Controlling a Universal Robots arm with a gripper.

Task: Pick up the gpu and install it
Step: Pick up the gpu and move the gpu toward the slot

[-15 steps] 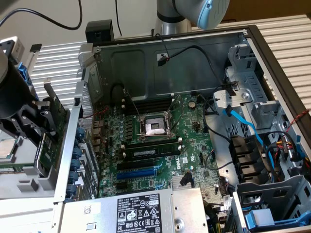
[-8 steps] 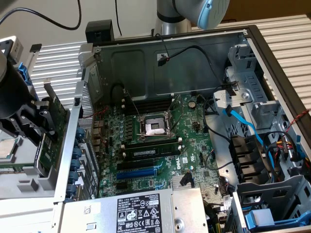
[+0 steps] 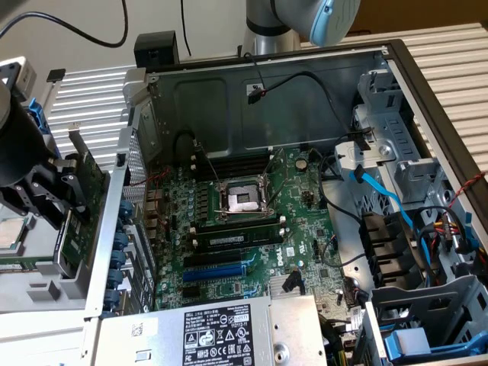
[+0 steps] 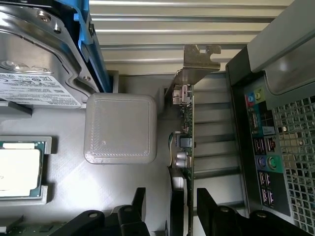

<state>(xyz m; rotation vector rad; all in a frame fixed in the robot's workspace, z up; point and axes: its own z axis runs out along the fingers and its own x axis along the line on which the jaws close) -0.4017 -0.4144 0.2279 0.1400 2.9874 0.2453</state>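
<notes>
Just outside the open metal computer case (image 3: 229, 91), toward the exterior view's left, saw the small green circuit card with a silver metal end bracket (image 3: 78, 200) (image 4: 187, 142) standing on edge over a grey moulded plastic tray (image 4: 74, 196). Straddled it with the black fingers (image 4: 205, 209), one on each face; could not tell whether clamped or merely beside it. Noted the large green motherboard (image 3: 252, 213) lying inside the case, well apart from the card.
</notes>
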